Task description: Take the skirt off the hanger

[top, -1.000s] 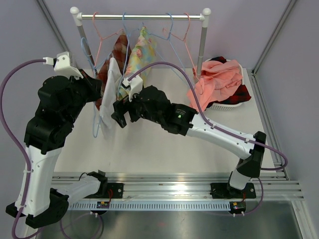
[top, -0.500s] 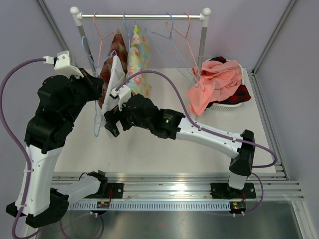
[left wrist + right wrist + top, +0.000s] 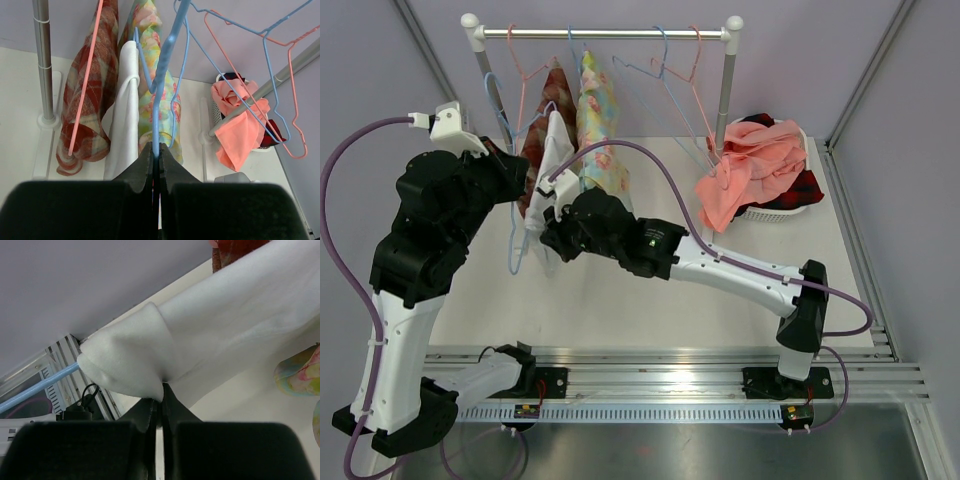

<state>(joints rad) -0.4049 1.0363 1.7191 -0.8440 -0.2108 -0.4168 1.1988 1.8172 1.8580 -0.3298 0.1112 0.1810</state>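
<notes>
From above, the jaws of the right gripper (image 3: 550,235) are hidden by the white skirt (image 3: 548,160); those of the left gripper (image 3: 156,159) are lost against its own dark arm — indistinct there; at the right wrist, skirt and blue hanger (image 3: 40,387) run off-frame.

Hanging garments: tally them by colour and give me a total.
red plaid garment: 1
white skirt: 1
floral garment: 1
Total: 3
</notes>
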